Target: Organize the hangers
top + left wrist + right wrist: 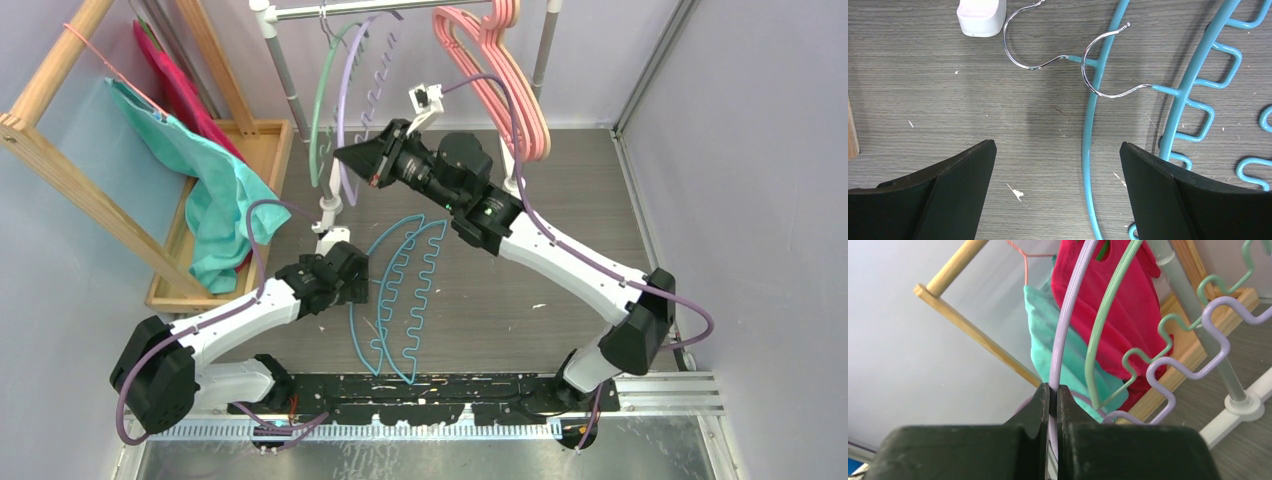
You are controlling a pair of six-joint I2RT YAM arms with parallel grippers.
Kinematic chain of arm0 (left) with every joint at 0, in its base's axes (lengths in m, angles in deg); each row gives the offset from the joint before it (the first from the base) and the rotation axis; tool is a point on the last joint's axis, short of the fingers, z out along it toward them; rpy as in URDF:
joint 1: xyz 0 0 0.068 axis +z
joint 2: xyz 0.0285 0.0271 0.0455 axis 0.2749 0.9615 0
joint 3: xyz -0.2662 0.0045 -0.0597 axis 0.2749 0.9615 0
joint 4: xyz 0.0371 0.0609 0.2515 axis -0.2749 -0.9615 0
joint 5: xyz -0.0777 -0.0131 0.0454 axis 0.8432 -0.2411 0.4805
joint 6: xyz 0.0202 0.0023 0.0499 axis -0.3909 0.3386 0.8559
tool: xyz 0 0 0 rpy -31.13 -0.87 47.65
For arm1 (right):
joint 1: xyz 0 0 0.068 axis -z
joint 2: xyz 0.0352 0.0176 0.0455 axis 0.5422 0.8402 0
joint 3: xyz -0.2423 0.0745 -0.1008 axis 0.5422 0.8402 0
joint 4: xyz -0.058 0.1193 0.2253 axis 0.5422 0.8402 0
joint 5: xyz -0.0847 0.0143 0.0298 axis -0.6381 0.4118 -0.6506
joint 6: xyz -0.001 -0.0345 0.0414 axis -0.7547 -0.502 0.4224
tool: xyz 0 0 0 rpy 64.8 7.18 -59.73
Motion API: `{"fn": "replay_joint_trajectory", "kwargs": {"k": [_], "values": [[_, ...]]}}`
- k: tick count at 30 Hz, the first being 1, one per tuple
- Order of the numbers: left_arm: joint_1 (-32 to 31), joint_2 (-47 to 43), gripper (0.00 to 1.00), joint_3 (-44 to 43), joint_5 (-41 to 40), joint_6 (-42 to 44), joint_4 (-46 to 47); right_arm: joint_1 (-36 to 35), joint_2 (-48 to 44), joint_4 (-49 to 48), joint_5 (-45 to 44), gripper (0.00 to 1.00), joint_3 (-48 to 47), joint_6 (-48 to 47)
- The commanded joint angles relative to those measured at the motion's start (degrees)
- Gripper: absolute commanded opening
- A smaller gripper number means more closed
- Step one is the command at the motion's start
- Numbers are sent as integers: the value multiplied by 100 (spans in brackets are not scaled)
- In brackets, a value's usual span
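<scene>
Two thin blue hangers point(415, 290) with zigzag bars lie flat on the table. My left gripper point(366, 284) is open and empty just above them. In the left wrist view point(1058, 150) one blue arc point(1088, 150) passes between the fingers and the second blue hanger point(1193, 82) lies to the right. My right gripper point(342, 153) is shut on the purple hanger point(345, 105), which hangs on the garment rail beside a green hanger point(316, 120). The right wrist view shows the jaws point(1054, 390) clamped on the purple arc point(1068, 325), with the green hanger point(1108, 315) to its right. Pink hangers point(535, 135) hang at the rail's right end.
The steel rail bar point(400, 9) spans the back; its white foot point(329, 213) stands near the left gripper, also in the left wrist view point(980, 15). A wooden frame rack point(60, 160) with a teal cloth point(215, 190) and a red garment point(1128, 315) stands at left.
</scene>
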Motion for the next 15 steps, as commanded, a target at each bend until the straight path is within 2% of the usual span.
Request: {"fn": "replay_joint_trajectory", "kwargs": {"k": [1, 15], "values": [[14, -130, 98, 13, -193, -83, 138, 358, 259, -774, 488, 1, -641, 249], [17, -141, 98, 44, -252, -93, 108, 782, 1150, -507, 949, 1, -1443, 521]]}}
